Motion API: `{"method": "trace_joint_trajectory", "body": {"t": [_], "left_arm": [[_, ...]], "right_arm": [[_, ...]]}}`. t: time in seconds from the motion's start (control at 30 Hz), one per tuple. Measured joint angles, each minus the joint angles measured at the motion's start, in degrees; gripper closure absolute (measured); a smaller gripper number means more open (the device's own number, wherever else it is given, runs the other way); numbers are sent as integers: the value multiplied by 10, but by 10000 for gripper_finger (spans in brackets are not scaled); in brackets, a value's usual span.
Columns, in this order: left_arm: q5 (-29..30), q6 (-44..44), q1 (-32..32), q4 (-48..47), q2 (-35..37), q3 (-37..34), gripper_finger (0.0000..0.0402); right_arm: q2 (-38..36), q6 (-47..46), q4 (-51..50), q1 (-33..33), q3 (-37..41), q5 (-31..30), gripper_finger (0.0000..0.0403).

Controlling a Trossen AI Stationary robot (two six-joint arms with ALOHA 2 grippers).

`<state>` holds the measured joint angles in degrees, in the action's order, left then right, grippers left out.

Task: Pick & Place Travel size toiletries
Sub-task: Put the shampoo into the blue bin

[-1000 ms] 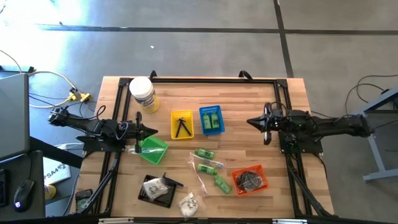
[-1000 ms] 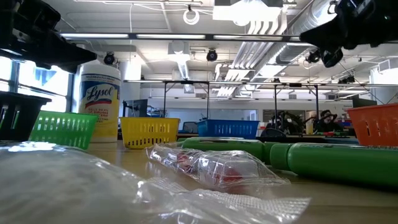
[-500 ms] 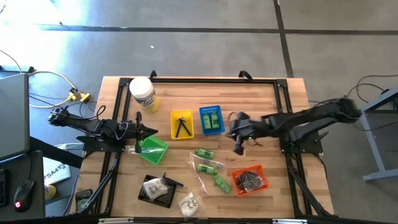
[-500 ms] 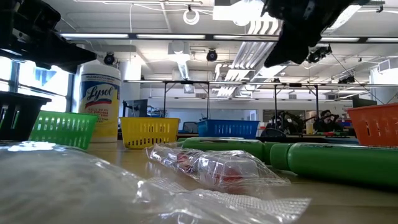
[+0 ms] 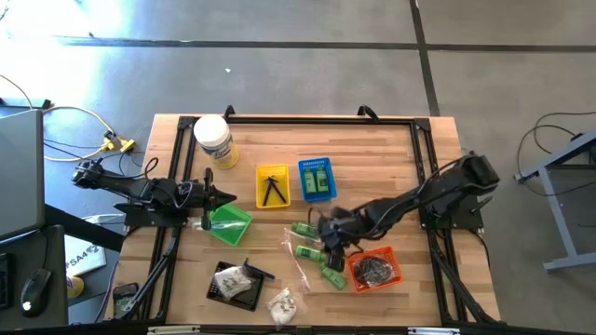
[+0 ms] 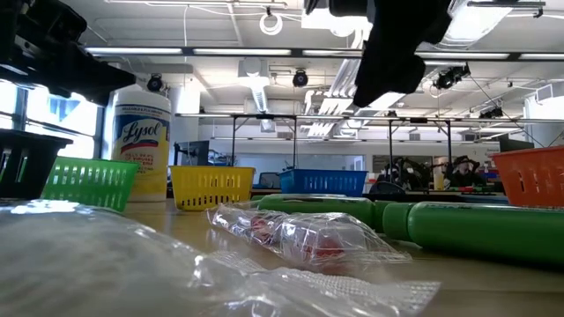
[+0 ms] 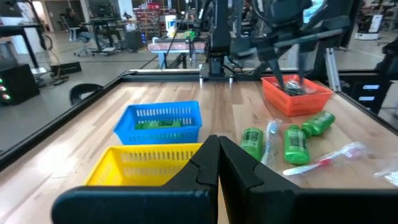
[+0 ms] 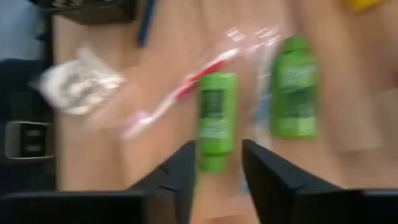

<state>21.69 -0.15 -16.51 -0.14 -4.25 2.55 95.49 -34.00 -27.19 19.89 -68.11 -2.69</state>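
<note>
Three green bottles (image 5: 312, 250) lie on their sides in the middle of the table near the front, with a long thin clear packet (image 5: 296, 262) beside them. In the right wrist view my right gripper (image 8: 217, 163) is open above them, and one green bottle (image 8: 216, 121) shows past its fingertips. The low view shows this gripper (image 6: 392, 44) well above the table. A clear packet with white contents (image 5: 282, 302) lies near the front edge. My left gripper (image 5: 216, 197) is shut and stays at the left, over the green basket (image 5: 231, 224).
A blue basket (image 5: 318, 179) holding green bottles and a yellow basket (image 5: 272, 186) holding a black piece stand mid-table. An orange basket (image 5: 374, 268) stands by the bottles. A black tray (image 5: 233, 282) holding a packet sits near the front, and a white jar (image 5: 214, 141) stands far left.
My right arm has swung from the table's right side toward the middle and the near edge and has stretched out over the green bottles. Its gripper has tipped to point down at them. The bottles and packets have not moved.
</note>
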Motion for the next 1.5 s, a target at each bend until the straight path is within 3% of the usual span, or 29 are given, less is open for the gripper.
{"method": "trace_joint_trajectory", "body": {"t": [0.2, 0.53, 0.87, 1.23, 1.5], "left_arm": [[-3, -3, 0, 0, 0, 0, 402], [-3, -3, 0, 0, 0, 0, 402], [-3, -1, 0, 0, 0, 0, 402], [-3, -1, 0, -3, 0, 0, 402], [-3, -1, 0, -3, 0, 0, 402]], "right_arm": [[51, -134, 0, 41, -25, 62, 206], [121, -243, -6, 64, -25, 46, 193], [180, -245, 25, 63, -32, 102, 193], [189, -176, 18, 64, -36, 86, 197], [191, -117, 52, 64, -34, 76, 261]]}}
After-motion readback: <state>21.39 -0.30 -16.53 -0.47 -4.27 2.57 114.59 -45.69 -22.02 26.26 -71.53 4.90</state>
